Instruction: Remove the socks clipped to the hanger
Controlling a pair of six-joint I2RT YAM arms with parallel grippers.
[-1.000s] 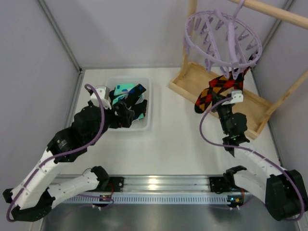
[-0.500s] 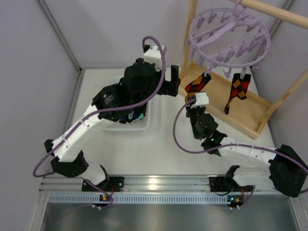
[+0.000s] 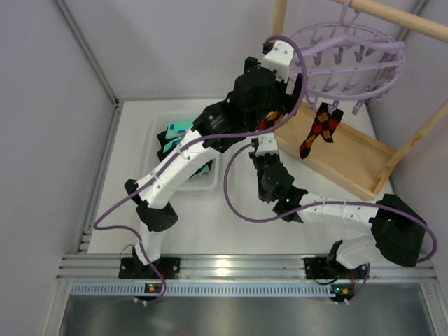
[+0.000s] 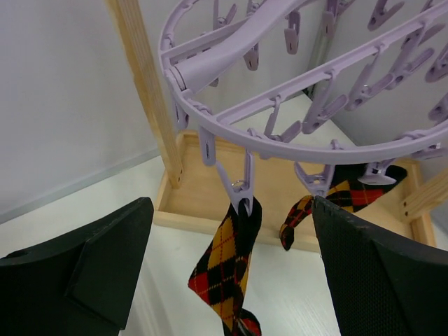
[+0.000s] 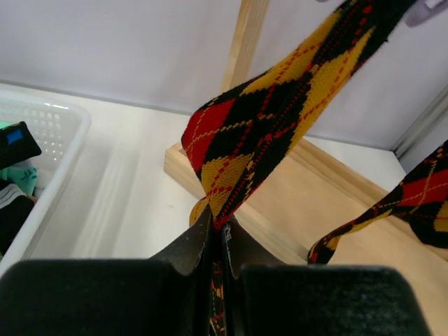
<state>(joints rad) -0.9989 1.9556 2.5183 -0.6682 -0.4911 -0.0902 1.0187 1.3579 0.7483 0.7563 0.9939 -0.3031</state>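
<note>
The lavender hanger (image 3: 350,52) hangs from the wooden rail at the back right. Two black socks with red-orange-yellow diamonds are clipped to it. One sock (image 3: 318,129) hangs free over the tray base. The other sock (image 4: 227,269) hangs from a peg between my open left fingers. My left gripper (image 4: 231,217) is open just below the hanger's ring (image 4: 280,143). My right gripper (image 5: 218,231) is shut on the lower end of that same sock (image 5: 273,133), which stretches up towards its peg. In the top view my right gripper (image 3: 264,138) sits under the left one (image 3: 276,112).
A white bin (image 3: 162,136) at the left holds several removed socks (image 3: 180,129); its corner shows in the right wrist view (image 5: 49,150). The light wooden frame with tray base (image 3: 350,164) stands at the back right, its post (image 4: 143,91) beside the hanger.
My left arm has risen from the bin and swung right up to the hanger. My right gripper has moved left and closed on a diamond sock. The hanger has swung to the right.
</note>
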